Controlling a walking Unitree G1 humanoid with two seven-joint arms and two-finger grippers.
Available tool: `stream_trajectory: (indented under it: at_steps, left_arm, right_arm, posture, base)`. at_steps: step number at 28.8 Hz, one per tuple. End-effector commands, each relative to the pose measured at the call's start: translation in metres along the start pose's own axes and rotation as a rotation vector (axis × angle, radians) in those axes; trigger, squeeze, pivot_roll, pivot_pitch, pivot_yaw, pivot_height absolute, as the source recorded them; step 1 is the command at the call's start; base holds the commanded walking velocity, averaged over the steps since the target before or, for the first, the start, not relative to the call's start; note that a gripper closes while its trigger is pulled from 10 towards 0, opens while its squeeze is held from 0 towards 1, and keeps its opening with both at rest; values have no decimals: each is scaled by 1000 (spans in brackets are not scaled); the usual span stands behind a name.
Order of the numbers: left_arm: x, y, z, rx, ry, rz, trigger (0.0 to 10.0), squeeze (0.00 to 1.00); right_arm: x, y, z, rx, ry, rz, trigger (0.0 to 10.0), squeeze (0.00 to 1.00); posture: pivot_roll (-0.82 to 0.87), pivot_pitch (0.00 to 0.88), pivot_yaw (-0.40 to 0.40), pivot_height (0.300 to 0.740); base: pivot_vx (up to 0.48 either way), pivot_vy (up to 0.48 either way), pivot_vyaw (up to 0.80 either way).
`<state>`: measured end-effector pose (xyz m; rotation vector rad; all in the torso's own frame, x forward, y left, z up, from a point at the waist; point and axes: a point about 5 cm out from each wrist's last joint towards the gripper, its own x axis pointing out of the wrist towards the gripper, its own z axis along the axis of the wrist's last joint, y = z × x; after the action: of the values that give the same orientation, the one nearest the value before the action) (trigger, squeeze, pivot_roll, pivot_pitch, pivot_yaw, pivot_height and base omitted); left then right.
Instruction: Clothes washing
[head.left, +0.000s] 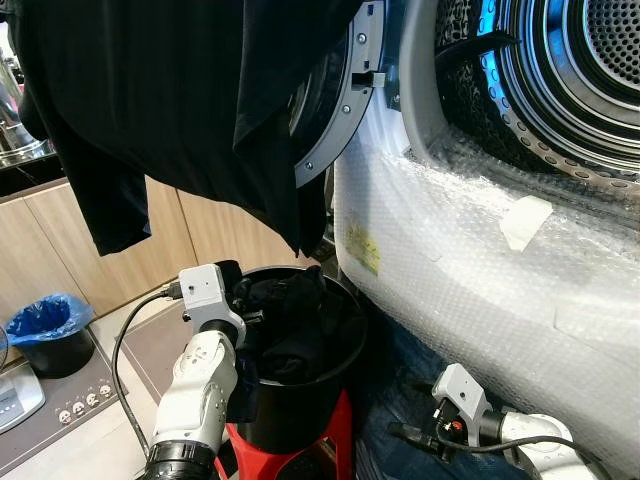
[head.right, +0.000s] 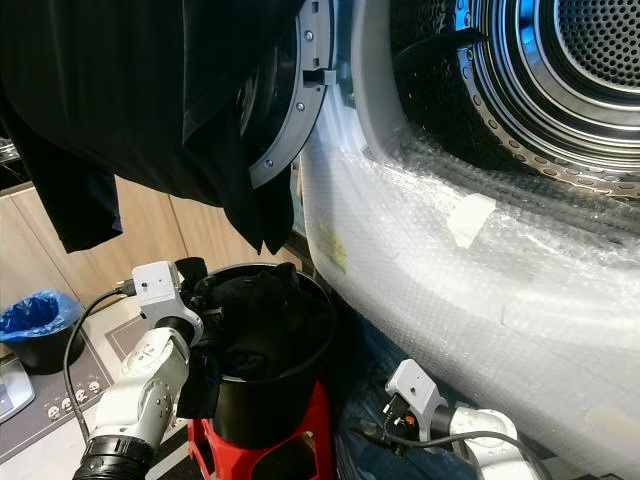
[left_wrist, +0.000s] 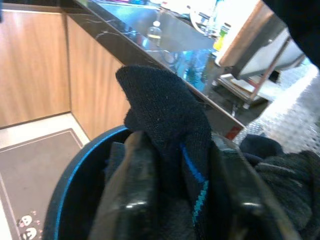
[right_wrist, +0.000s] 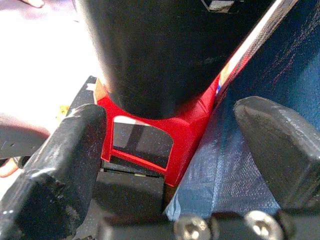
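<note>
Right gripper (right_wrist: 170, 165) low at 5 o'clock, jaws apart, empty, near red stool (head.left: 335, 435). Left gripper (left_wrist: 172, 200) jaws clamped on dark sock (left_wrist: 167, 120) over black bucket (head.left: 320, 390) of clothes. Washer drum (head.left: 560, 70) at 1 o'clock.

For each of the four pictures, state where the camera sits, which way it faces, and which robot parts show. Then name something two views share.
Left and right eye views: head, looking down at black bucket, washer drum; both arms.
Left wrist view: along left gripper, shut on dark sock over the bucket.
Right wrist view: low, right gripper open toward red stool.
Shared: bucket, all views.
</note>
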<state>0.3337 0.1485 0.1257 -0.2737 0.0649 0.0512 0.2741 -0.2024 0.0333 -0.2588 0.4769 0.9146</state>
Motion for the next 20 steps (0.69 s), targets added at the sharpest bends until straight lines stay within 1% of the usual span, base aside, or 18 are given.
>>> stream_trajectory:
  at_steps: [1,3,5,7,11,14,15,16,17,20]
  left_arm:
    - [-1,-3,0,32,13,-31,10000,1000]
    - [-2,-3,0,47,12,-41,10000,1000]
    - [-4,1,-1,33,13,-24,10000,1000]
    - [-5,5,-2,41,14,-15,10000,1000]
    - [-6,8,-2,37,17,-14,10000,1000]
    - [-6,11,-2,71,24,-3,10000,1000]
    - [-7,9,-1,76,21,-13,10000,463]
    - [-7,9,-1,76,21,-13,10000,463]
    - [-7,7,-1,84,17,-28,10000,0]
    - [-9,6,-3,83,20,-19,10000,0]
  right_arm:
    - [-1,-1,2,-6,-10,-2,10000,0]
    - [0,0,2,-6,-10,-1,10000,0]
    - [0,0,2,-6,-8,3,10000,0]
    - [0,1,1,-8,-6,5,10000,0]
    - [-1,1,1,-11,-2,9,10000,0]
    - [-2,0,1,-13,1,12,10000,0]
    - [-2,-1,1,-14,3,12,10000,0]
    - [-2,-1,1,-14,3,12,10000,0]
    - [-2,-1,1,-17,5,13,10000,0]
    - [-2,-2,2,-19,5,12,10000,0]
  posture:
    - [-28,0,-16,740]
    - [-28,0,-17,740]
    - [-27,0,-18,740]
    - [-26,0,-20,740]
    - [-22,0,-26,740]
    - [-20,0,-29,740]
    - [-20,0,-30,740]
    - [-20,0,-30,740]
    - [-20,0,-29,740]
    - [-19,0,-30,740]
  base:
    - [0,0,0]
    - [0,0,0]
    - [0,0,0]
    - [0,0,0]
    - [0,0,0]
    - [0,0,0]
    - [0,0,0]
    - [0,0,0]
    - [0,0,0]
    - [0,0,0]
